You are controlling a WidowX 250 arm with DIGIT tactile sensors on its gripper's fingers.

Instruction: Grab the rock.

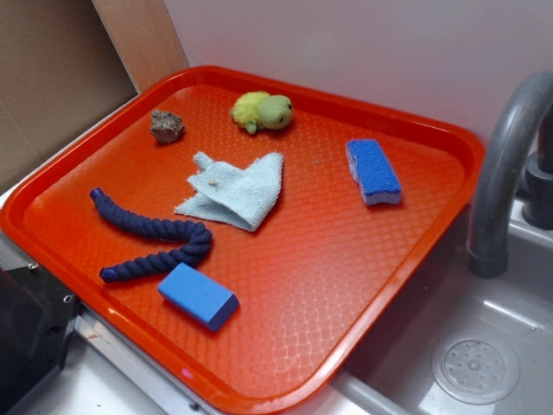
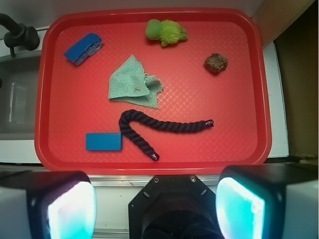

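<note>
The rock point(image 1: 167, 126) is seen lying at the far left of the red tray point(image 1: 363, 320), near the yellow-green plush toy point(image 1: 263, 111). The gripper point(image 2: 155, 201) is held spread wide, nothing grasped, well apart from the rock.

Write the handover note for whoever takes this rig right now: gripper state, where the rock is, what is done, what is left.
Gripper: open, empty, high above the near edge of the red tray; jaws spread wide in the wrist view.
Rock: lying free on the tray near a far corner, beside the yellow-green plush toy but apart from it. Nothing touches it.
Also on the tray: light blue cloth, dark blue rope, blue block, blue sponge.
Done: nothing yet; the rock is not grasped.
Left: move over the rock, descend, close on it, lift. The plush toy is the closest item to avoid.
</note>
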